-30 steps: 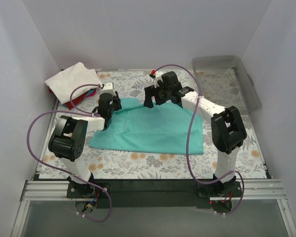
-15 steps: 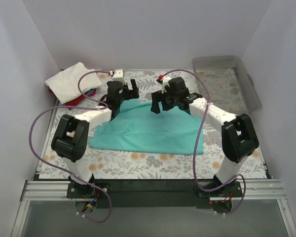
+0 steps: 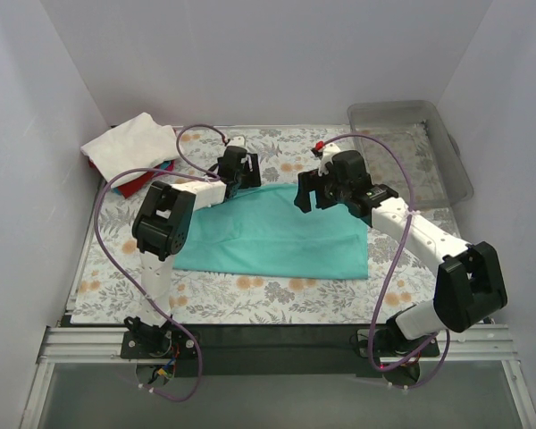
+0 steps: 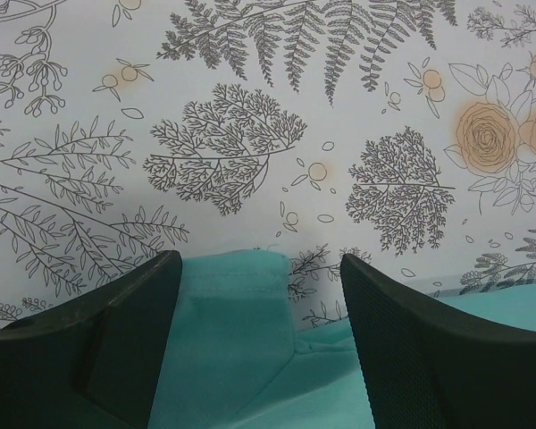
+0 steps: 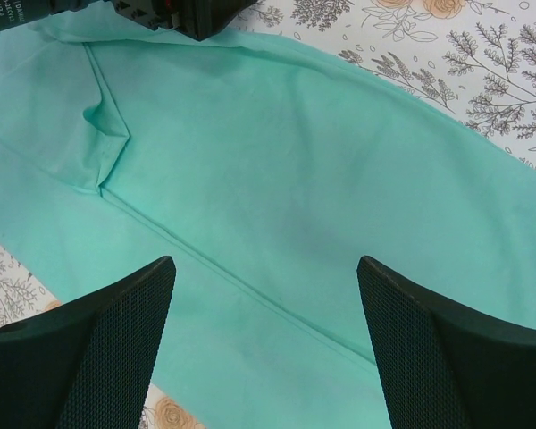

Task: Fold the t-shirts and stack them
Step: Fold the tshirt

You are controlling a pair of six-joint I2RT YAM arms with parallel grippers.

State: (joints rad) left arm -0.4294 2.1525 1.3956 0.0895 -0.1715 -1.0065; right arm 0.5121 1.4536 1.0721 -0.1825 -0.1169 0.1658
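Teal t-shirt (image 3: 277, 239) lies folded flat mid-table on the floral cloth (image 3: 250, 293). Over its far edge, the left gripper (image 4: 259, 268) and right gripper (image 5: 263, 268) hang spread, holding nothing. A white t-shirt (image 3: 129, 143) tops a red t-shirt (image 3: 141, 181) far left; a grey tray (image 3: 458, 174) sits far right.

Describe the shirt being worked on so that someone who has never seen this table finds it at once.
Start at the floral-patterned table in the top view. At its middle lies the teal t-shirt, flat in a wide band. Unlike the white-topped pile in the far left corner, it is spread out alone.
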